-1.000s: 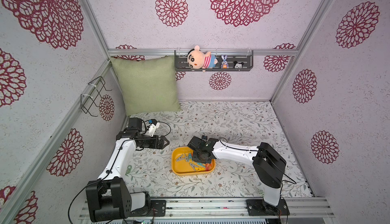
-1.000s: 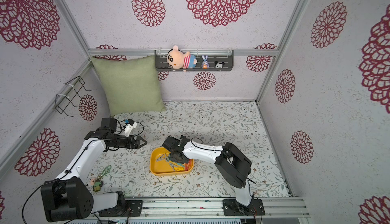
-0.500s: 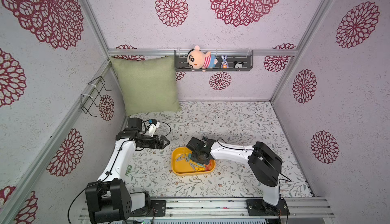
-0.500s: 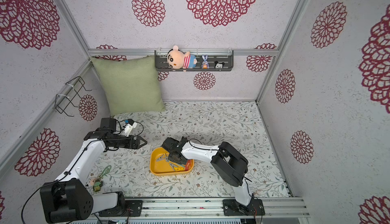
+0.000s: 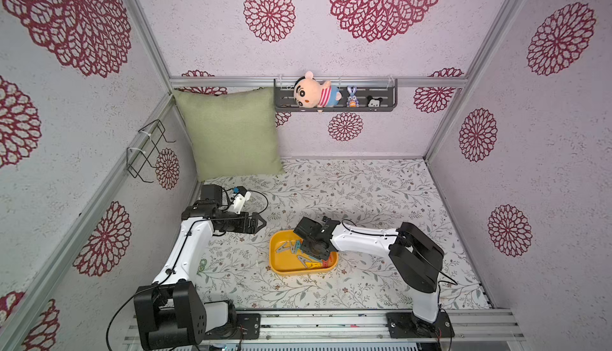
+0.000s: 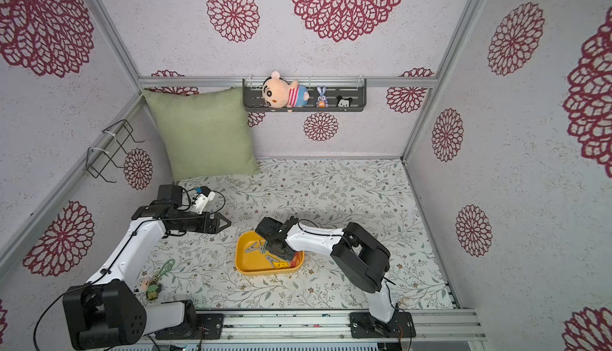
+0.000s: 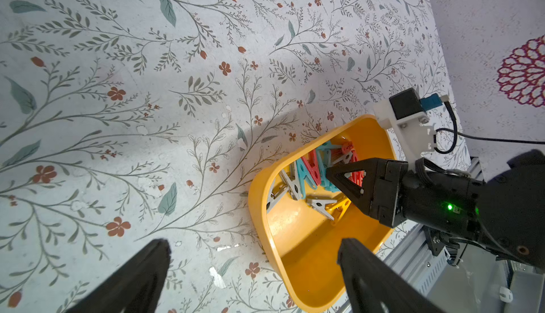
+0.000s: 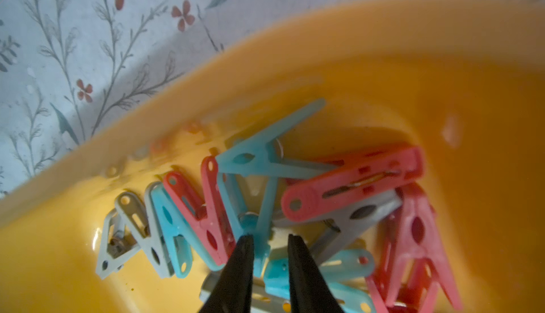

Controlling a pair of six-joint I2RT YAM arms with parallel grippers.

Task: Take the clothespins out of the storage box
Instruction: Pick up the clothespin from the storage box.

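Right gripper [image 8: 269,239], wrist pitched down into storage box [image 8: 383,60], jaws narrowly apart astride teal clothespin [image 8: 269,196].

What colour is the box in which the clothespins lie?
Yellow, leaning to orange. The box shows best in the left wrist view.

I can read no text, label, brand or number anywhere in view, not on the storage box [image 5: 285,261] or the clothespins [image 8: 265,205].
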